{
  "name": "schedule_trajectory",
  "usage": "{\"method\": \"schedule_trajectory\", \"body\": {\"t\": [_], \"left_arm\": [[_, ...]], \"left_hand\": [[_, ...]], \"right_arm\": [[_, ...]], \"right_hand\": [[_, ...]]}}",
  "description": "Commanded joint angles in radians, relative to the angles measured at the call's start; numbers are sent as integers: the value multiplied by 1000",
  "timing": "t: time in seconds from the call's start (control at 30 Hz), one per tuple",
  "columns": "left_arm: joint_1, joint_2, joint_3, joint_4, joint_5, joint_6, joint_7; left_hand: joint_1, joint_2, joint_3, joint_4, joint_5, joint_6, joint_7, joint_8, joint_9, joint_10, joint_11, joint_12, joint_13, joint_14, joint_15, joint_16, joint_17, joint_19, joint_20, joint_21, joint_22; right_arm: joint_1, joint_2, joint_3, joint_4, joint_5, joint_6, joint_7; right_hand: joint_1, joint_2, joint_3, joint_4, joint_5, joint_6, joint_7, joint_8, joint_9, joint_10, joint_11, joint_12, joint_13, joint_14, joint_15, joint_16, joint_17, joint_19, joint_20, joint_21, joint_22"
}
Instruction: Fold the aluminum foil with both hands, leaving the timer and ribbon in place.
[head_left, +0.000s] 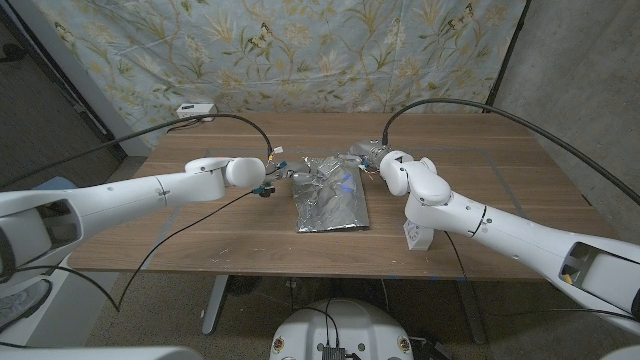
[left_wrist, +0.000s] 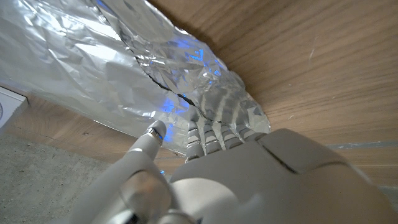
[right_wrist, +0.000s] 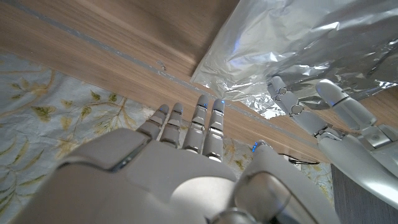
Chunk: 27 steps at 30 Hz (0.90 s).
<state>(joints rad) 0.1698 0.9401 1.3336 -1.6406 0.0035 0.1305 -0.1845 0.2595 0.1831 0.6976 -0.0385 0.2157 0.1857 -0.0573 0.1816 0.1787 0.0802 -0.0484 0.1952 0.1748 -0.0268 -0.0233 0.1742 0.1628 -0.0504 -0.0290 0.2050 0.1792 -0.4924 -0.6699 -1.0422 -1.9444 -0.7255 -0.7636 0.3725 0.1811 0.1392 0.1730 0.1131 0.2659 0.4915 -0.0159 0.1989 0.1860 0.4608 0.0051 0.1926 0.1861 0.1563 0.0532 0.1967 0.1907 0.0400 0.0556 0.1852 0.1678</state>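
Crumpled foil (head_left: 332, 192) between both hands; left hand (head_left: 268, 180) touching, right hand (head_left: 378, 158) spread, empty.

Timer (head_left: 416, 235) half behind right forearm

Lab: floral backdrop cloth (head_left: 300, 40), cables (head_left: 230, 118)

The head camera looked down from above over the brown wooden table (head_left: 250, 235) and both white arms. Each wrist camera sat close behind its own hand, facing along the fingers. All three shared the crinkled silver aluminum foil sheet (head_left: 331, 192) (left_wrist: 93, 68) (right_wrist: 305, 43).
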Motion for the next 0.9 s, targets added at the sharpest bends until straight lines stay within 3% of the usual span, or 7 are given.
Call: {"method": "schedule_trajectory", "body": {"t": [0.03, 0.53, 0.9], "left_arm": [[3, -8, -5, 9, -3, 3, 6], [2, -14, -5, 15, -1, 0, -1], [6, -5, -8, -1, -5, 15, 3]], "left_hand": [[13, 1, -3, 3, 1, 2, 1, 3, 4, 4, 1, 1, 5, 5, 2, 2, 2, 3, 1, 4, 2], [15, 1, -4, 3, 2, 2, 1, 2, 4, 4, 2, 1, 5, 5, 3, 2, 2, 3, 1, 3, 2], [16, 1, -6, 3, 2, 2, 2, 2, 4, 3, 2, 1, 5, 5, 3, 2, 2, 3, 2, 3, 2]], "right_arm": [[-13, 4, -23, -51, -23, -91, 30], [-21, 13, -58, -46, -34, -126, 31], [0, 54, -86, 3, -38, -141, 41]], "right_hand": [[21, 10, 13, -5, -4, 27, 7, 14, 0, 24, 7, 10, 1, 0, -17, 5, -2, 4, 6, 5, 2], [41, 11, 32, -21, -7, 62, 11, 20, 0, 56, 6, 13, 1, 13, -23, 8, -5, 10, 8, 6, 2], [51, 11, 42, -30, -10, 66, 13, 18, -1, 54, 0, 8, 1, 22, -18, 10, -6, 20, 4, 9, 2]]}}
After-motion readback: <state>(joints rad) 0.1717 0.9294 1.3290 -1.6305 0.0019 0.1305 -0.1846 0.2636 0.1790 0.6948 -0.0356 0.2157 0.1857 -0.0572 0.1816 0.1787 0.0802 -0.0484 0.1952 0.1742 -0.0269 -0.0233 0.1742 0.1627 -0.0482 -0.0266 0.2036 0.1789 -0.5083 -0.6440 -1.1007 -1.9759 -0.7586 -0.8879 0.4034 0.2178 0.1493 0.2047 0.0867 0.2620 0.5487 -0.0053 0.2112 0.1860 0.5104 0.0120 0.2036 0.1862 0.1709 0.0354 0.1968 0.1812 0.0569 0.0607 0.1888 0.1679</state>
